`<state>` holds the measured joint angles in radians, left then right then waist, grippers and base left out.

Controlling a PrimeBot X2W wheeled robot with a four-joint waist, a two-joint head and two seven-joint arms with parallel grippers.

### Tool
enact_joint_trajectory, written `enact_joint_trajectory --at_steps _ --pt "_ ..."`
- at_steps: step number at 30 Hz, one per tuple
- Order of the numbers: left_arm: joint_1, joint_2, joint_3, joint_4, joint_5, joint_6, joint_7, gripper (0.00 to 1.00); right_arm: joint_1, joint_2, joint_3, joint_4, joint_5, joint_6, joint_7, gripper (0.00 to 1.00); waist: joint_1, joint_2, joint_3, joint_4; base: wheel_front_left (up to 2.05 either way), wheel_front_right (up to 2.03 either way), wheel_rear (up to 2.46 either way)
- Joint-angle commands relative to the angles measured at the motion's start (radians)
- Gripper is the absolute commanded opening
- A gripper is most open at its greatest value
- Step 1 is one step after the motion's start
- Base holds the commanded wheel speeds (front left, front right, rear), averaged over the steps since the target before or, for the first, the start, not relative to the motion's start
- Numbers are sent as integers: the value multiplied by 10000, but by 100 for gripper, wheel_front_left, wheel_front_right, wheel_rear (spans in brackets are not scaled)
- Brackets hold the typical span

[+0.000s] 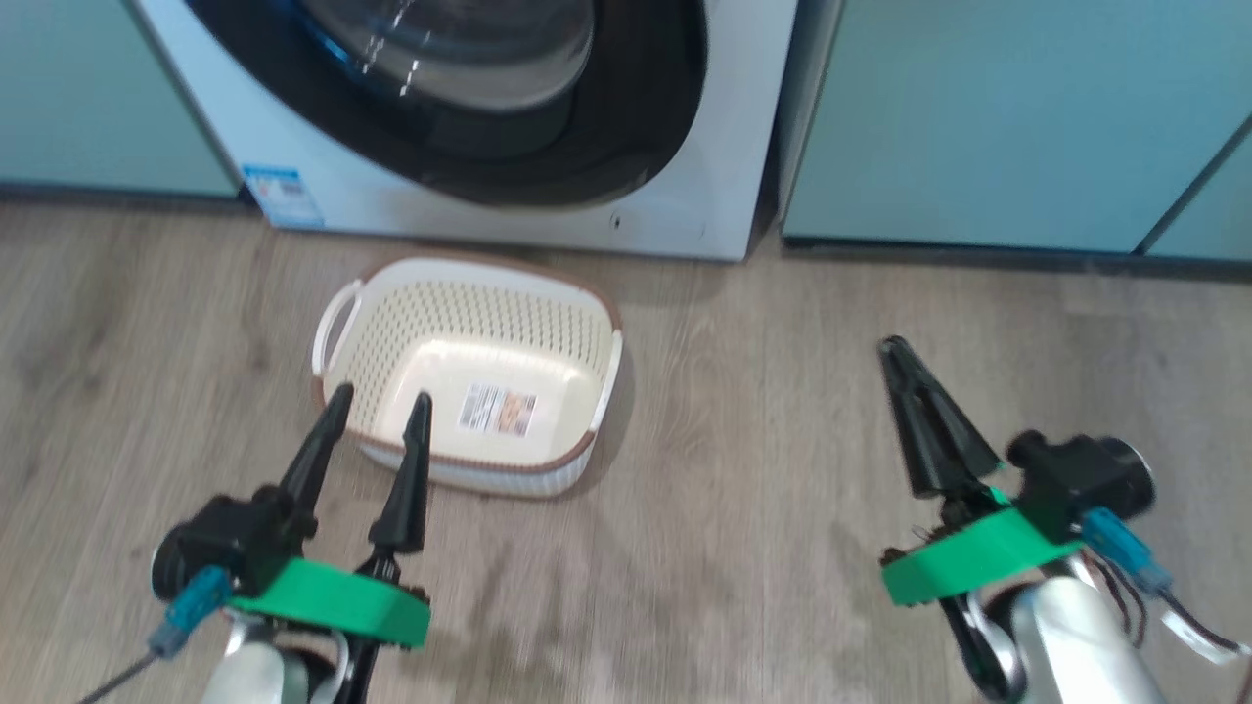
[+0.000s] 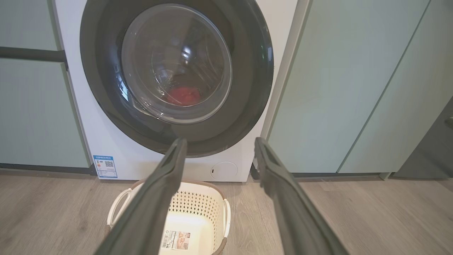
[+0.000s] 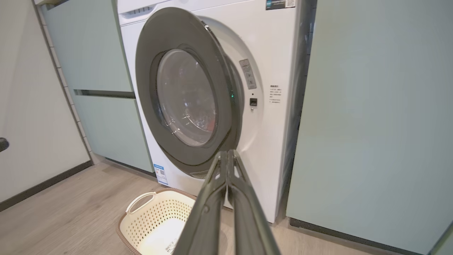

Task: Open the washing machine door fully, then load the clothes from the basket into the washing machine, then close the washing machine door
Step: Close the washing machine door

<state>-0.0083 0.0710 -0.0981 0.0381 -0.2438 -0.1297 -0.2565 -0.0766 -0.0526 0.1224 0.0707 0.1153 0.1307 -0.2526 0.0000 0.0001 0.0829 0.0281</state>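
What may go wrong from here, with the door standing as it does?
1. In the right wrist view the washing machine door seems ajar, its latch side off the washing machine front; without a firm push it may end up unlatched.
2. The right gripper is shut and empty; its narrow tip might slip on the glossy rim.

the washing machine (image 2: pixel 124 159) is white, its door (image 2: pixel 102 71) rimmed glossy black, the clothes (image 2: pixel 183 95) red, the basket (image 1: pixel 469 303) perforated cream with brown rim, the cabinets (image 1: pixel 978 117) pale green.
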Motion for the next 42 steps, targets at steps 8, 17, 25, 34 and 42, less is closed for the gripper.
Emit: enact_joint_trajectory --at_steps 8,17,25,34,42 --pt "-1382 -78 -69 -482 -155 -10 -53 100 -2676 -161 1736 -10 -871 0 -92 0 0 -1 1854 1062 0 0 0" --pt "-2086 -179 -204 -579 -503 -10 -53 100 -6150 -1260 2921 1975 -529 0 -92 0 0 -1 3205 2291 0 0 0" --pt "-2454 -204 -337 -624 -1060 -10 -53 100 -9111 -1761 3272 4354 -602 0 53 0 0 -1 4184 3002 0 0 0" --pt "-2665 -207 -444 -568 -1274 -10 -53 100 -11129 -1744 2089 7080 -754 0 145 0 0 -1 4545 3255 0 0 0" --pt "-2726 -207 -440 -585 -1404 -10 -53 100 -11824 -1626 860 7962 -1795 0 11 0 0 -1 4720 3252 0 0 0"
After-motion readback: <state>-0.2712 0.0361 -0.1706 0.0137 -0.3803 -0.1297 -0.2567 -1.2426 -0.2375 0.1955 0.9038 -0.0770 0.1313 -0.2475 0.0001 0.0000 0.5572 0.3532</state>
